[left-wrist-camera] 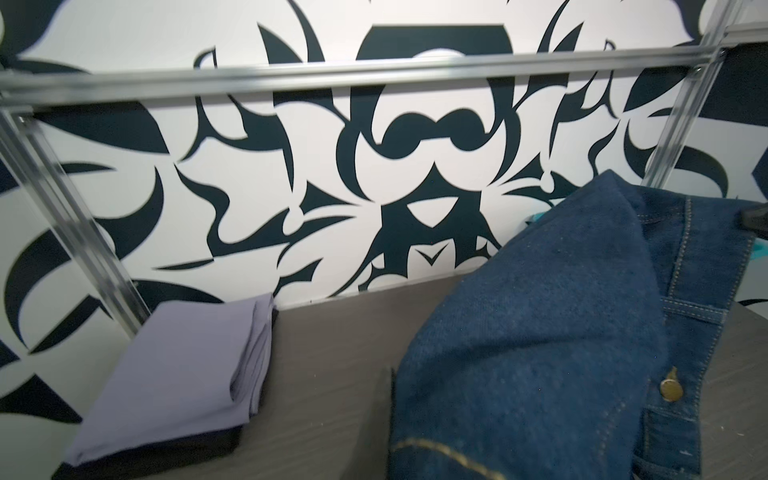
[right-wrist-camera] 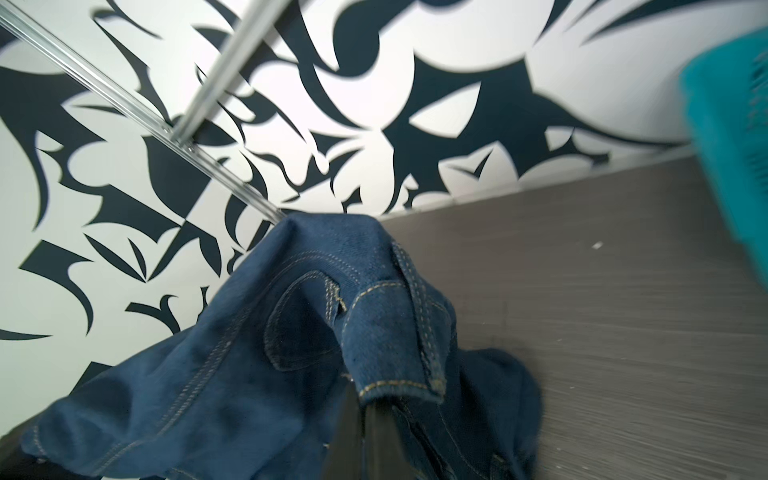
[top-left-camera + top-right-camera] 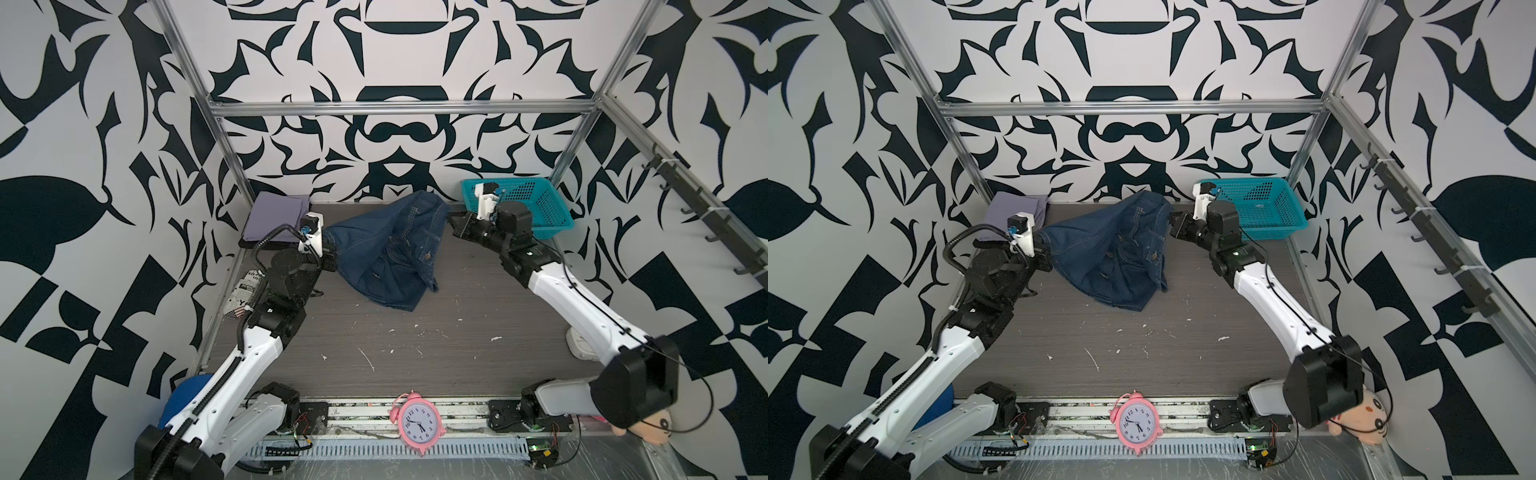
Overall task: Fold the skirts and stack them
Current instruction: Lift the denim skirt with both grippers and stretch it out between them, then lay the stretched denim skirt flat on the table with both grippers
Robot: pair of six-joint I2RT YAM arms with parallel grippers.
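denim skirt [image 3: 386, 257] is reading as coarse matt woven cloth with pale stitching and one shiny brass-look metal button [image 1: 671, 388]. lavender skirt [image 1: 174, 374] is looking smooth, fine and matt. black skirt [image 1: 187, 449] under it is looking matt too. table [image 3: 436, 365] is showing matt grey wood-grain, scuffed with white flecks. basket [image 3: 540, 199] is looking like perforated teal plastic. frame [image 3: 399, 109] is showing brushed metal. clock [image 3: 417, 422] is showing a glossy pink shell.

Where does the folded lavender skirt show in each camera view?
Top view: lavender skirt, far-left corner of the table.
Top view: lavender skirt, same corner.
Left wrist: lavender skirt atop the black skirt.
Right wrist: not in it.
Shared landmark: denim skirt, in all four views.
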